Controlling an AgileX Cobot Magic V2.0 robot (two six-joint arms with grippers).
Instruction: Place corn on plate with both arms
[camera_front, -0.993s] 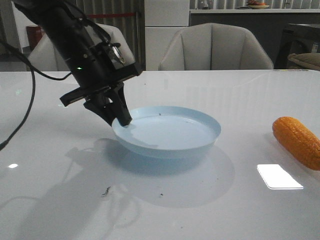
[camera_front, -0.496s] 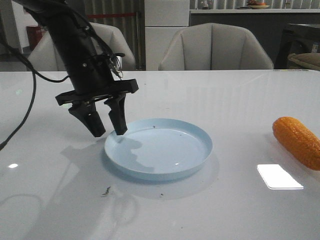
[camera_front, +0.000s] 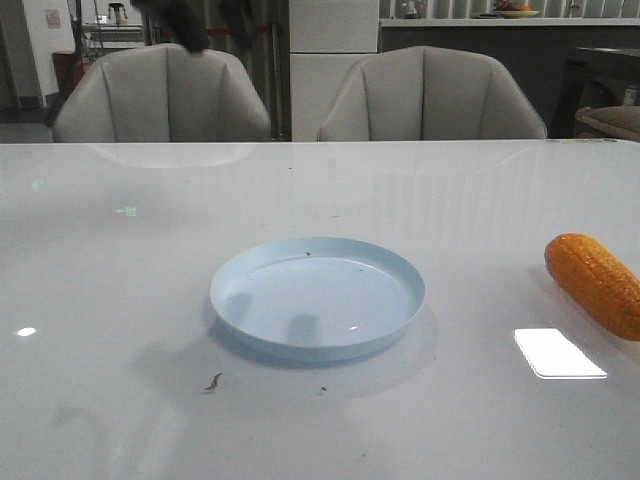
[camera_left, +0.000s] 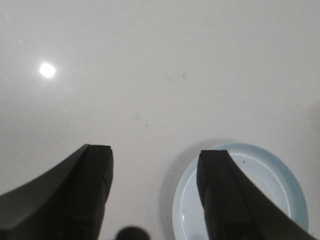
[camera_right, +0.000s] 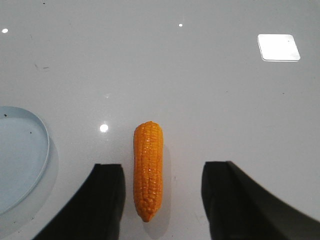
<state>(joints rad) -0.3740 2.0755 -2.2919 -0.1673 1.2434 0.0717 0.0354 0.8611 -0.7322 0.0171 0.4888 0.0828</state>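
Observation:
The pale-blue plate (camera_front: 317, 297) lies flat in the middle of the white table; it also shows in the left wrist view (camera_left: 280, 185) and the right wrist view (camera_right: 20, 160). The orange corn (camera_front: 597, 283) lies on the table at the right edge, apart from the plate. My left gripper (camera_front: 215, 25) is high up at the top of the front view, blurred; in its wrist view (camera_left: 155, 155) it is open and empty, well above the table beside the plate. My right gripper (camera_right: 162, 167) is open above the corn (camera_right: 148, 170), whose near end lies between the fingers. It is out of the front view.
Two grey chairs (camera_front: 160, 95) (camera_front: 430, 95) stand behind the table's far edge. A bright light patch (camera_front: 560, 352) reflects on the table near the corn. Small dark crumbs (camera_front: 213, 381) lie in front of the plate.
My left gripper let go of the plate's rim, opened and rose to the top of the view. The plate dropped flat and sits slightly further left. The corn has not moved.

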